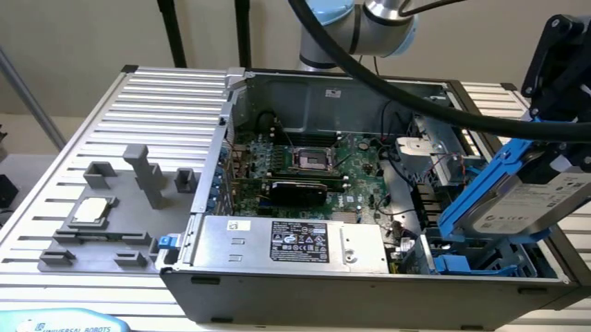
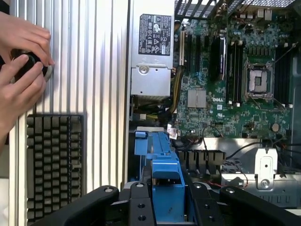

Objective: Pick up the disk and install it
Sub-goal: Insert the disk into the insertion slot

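- My claw (image 2: 168, 200) is clamped on the disk (image 1: 522, 204), fingers on either side of its blue carrier.
- The disk is off the worktop, in the air over the front corner of the open computer case (image 1: 369, 290), on the exterior view's right.
- The disk is tilted, not level. Its long axis slants from a low end toward the case up to a high end at the exterior view's right.
- Its silver face with the white label is turned toward the exterior camera, with the blue frame along its upper edge.
- In the wrist view the carrier runs lengthwise straight out from the claw.
- The low end is just above the blue drive bay parts (image 1: 466, 264). Can't tell if it touches them.
- Beside the bay, toward the exterior view's left, is the grey box with black label (image 1: 286, 242).
- Behind that is the green motherboard (image 1: 305, 187), with its processor socket (image 1: 312, 160) uncovered.
- A thick black cable (image 1: 416, 97) hangs across the case from my arm (image 1: 369, 28).
- On the ribbed worktop (image 1: 166, 104), well apart on the exterior view's left, is a grey fixture (image 1: 138, 242) holding a small square chip (image 1: 93, 209).
- The wrist view has a keyboard (image 2: 54, 165) on the worktop and a person's hands (image 2: 19, 89) around a round black object (image 2: 23, 63).
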